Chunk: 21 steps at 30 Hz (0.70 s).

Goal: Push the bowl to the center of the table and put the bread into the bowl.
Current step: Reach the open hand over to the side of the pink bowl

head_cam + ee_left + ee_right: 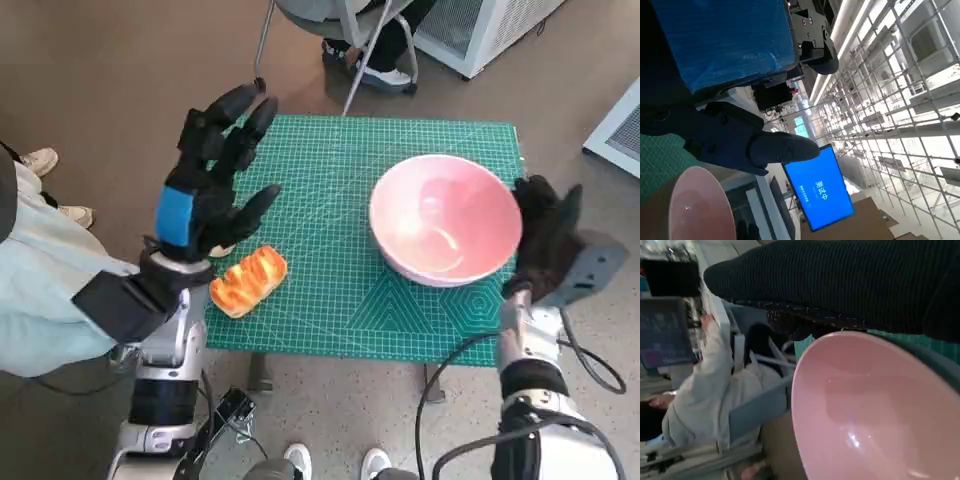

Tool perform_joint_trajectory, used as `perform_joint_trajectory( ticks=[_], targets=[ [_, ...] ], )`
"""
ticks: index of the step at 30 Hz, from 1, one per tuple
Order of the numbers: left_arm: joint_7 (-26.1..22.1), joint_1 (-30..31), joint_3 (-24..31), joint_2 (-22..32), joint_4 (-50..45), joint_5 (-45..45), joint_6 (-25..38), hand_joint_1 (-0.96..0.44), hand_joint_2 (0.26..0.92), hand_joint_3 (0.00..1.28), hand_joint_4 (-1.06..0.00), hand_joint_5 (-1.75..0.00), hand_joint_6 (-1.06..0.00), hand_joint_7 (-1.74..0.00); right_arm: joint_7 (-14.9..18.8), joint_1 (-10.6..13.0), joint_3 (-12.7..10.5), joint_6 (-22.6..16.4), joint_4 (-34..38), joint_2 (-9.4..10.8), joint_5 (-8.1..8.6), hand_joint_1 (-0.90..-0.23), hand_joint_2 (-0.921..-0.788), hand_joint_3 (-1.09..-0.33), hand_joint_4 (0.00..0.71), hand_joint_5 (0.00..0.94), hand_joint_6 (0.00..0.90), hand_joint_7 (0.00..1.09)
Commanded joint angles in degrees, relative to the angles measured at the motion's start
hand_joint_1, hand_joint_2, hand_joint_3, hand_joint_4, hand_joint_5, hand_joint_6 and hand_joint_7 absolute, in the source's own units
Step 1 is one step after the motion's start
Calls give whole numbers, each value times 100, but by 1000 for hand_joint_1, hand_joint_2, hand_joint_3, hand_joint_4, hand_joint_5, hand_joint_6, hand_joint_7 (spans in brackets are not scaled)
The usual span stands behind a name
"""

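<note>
A pink bowl (446, 218) stands empty on the right part of the green cutting mat (340, 150). My gloved right hand (545, 235) rests against the bowl's right side at the table's right edge. In the right wrist view the bowl (875, 410) fills the frame under the glove (850, 280). A golden bread roll (248, 281) lies near the mat's front left corner. My left hand (210, 190) hovers raised above the mat's left edge, just behind the bread, fingers spread and holding nothing. The left wrist view shows the blue-taped hand (720, 45) and the bowl's rim (700, 205).
A person sits on a chair (350, 40) beyond the table's far edge. Shoes (45, 160) show on the floor at the left. A white appliance (480, 25) stands at the back right. Cables (590, 370) hang by my right arm.
</note>
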Motion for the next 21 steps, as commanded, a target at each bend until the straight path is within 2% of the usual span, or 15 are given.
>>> perform_joint_trajectory(
  ticks=[1, 9, 18, 21],
  targets=[
    [37, 129, 47, 57, -141, -38, 65, -471, 921, 217, -356, -23, -163, -544, 104, -110, -122, 194, 102, 216, 150, -532, -921, -880, 223, 0, 149, 474],
    [106, 250, 90, 104, -263, 15, 69, -475, 921, 213, -360, -11, -191, -463, 48, -348, -257, 325, 122, 471, 223, -555, -921, -833, 229, 3, 144, 530],
    [186, 388, 127, 163, -381, 70, 14, -470, 921, 208, -361, -6, -216, -416, -172, -561, -187, 498, 152, 718, 118, -577, -921, -837, 248, 8, 136, 596],
    [225, 416, 135, 171, -380, 92, -10, -471, 921, 207, -361, -5, -220, -408, -239, -610, -163, 540, 156, 792, 85, -572, -921, -858, 252, 6, 111, 665]
  ],
)
